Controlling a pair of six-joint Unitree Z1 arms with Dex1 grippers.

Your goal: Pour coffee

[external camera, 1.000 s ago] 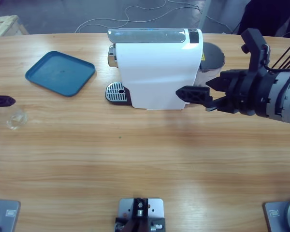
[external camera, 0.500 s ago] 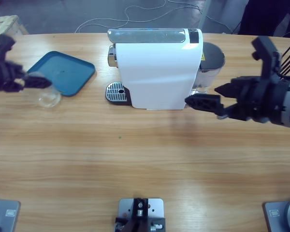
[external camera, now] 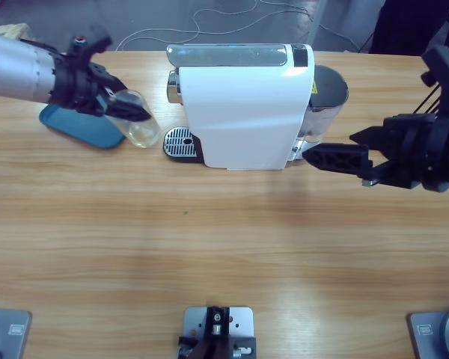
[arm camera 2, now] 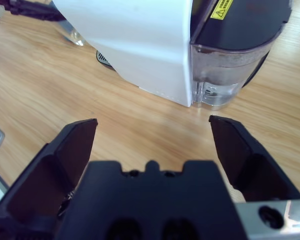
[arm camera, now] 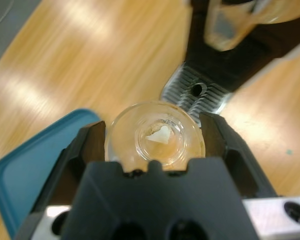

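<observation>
My left gripper (external camera: 132,112) is shut on a clear glass cup (external camera: 143,132), held tilted just left of the machine's drip tray (external camera: 179,142). In the left wrist view the cup (arm camera: 155,131) sits between both fingers (arm camera: 92,147), with the metal drip tray (arm camera: 197,90) right ahead. No coffee shows in the cup; the coffee is out of view. My right gripper (external camera: 308,155) hangs open and empty by the right end of the white coffee machine (external camera: 243,105), facing its water tank (arm camera 2: 225,75).
A blue tray (external camera: 75,123) lies on the table under the left arm, its corner also seen in the left wrist view (arm camera: 25,170). The machine's tank (external camera: 327,93) stands at its right end. Cables run across the floor behind the table.
The left arm has carried the glass from the table's left edge rightward to the drip tray. The right gripper has drawn back to the right, away from the machine.
</observation>
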